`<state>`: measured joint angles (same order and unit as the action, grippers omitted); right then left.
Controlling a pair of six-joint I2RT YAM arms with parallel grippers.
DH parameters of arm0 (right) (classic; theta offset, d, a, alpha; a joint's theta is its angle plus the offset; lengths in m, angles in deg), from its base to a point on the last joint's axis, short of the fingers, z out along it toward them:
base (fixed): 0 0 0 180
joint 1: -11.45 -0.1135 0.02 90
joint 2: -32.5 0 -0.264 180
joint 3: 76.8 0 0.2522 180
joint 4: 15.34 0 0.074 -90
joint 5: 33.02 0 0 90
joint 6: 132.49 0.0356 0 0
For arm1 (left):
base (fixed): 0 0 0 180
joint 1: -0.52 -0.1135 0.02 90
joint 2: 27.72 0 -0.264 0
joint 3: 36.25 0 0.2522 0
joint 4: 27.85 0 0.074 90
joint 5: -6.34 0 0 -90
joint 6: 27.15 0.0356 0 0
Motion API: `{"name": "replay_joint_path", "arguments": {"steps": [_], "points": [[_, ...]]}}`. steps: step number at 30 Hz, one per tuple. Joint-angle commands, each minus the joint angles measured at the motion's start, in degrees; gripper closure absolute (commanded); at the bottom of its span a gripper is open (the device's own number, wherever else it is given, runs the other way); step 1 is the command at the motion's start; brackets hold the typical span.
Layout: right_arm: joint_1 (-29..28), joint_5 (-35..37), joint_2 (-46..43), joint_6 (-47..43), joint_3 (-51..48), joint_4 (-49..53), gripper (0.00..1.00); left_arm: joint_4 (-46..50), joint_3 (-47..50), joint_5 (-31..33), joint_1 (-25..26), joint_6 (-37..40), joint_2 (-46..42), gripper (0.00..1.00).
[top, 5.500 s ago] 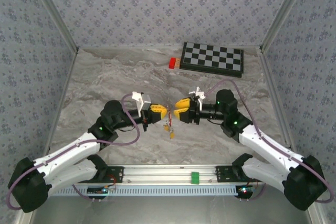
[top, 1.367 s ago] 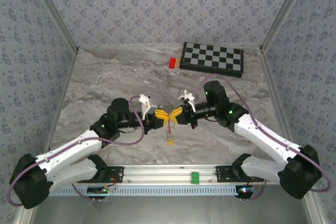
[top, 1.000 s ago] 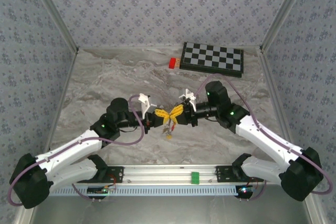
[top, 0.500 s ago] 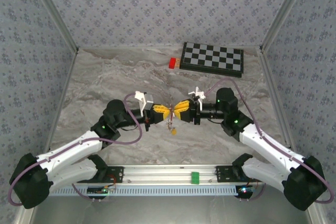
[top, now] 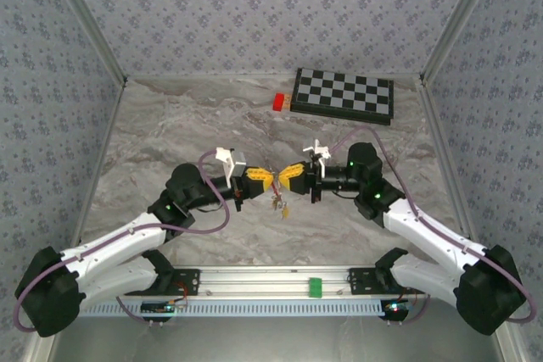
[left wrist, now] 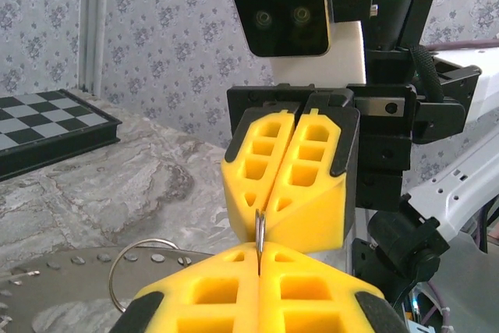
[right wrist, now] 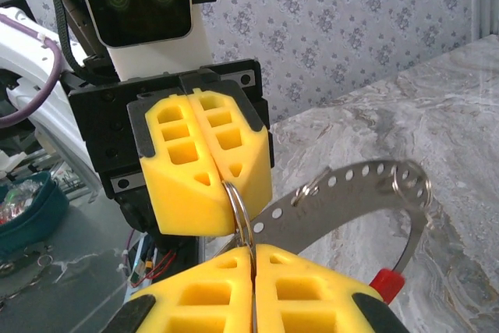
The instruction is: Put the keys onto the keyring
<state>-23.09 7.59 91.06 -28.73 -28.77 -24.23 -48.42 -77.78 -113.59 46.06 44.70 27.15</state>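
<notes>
My left gripper (top: pixel 271 179) and right gripper (top: pixel 281 177) meet tip to tip above the middle of the table. Both are shut on one small steel split ring (right wrist: pixel 239 207), which stands edge-on (left wrist: pixel 258 233) between the yellow pads. In the right wrist view the keyring (right wrist: pixel 351 193), a grey perforated band with a red section (right wrist: pixel 387 282), curves away behind that ring and carries other small rings (right wrist: pixel 411 182). The keys (top: pixel 283 208) dangle just below the grippers as tiny orange-tinted bits, too small to tell apart.
A folded chessboard (top: pixel 344 95) lies at the back right with a red block (top: pixel 278 101) at its left end. Patterned walls close in the marble table on three sides. A metal rail (top: pixel 271 281) runs along the near edge between the arm bases.
The right gripper's jaws, slightly parted before, have shut on the split ring. Both grippers stayed almost in place, and the dangling keys swung right.
</notes>
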Motion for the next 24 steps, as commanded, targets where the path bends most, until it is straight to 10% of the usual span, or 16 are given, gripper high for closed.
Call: {"name": "replay_joint_path", "arguments": {"steps": [1, 24], "points": [[-0.8, -0.8, 0.9, 0.8, -0.6, -1.9, 0.93, -6.5, -0.8, 0.0, 0.7, -1.6, -0.1, 1.0], [0.5, 8.9, -6.6, 4.6, -7.1, -11.5, 0.73, -9.4, 0.8, 2.2, 1.3, -3.2, 0.2, 1.0]]}}
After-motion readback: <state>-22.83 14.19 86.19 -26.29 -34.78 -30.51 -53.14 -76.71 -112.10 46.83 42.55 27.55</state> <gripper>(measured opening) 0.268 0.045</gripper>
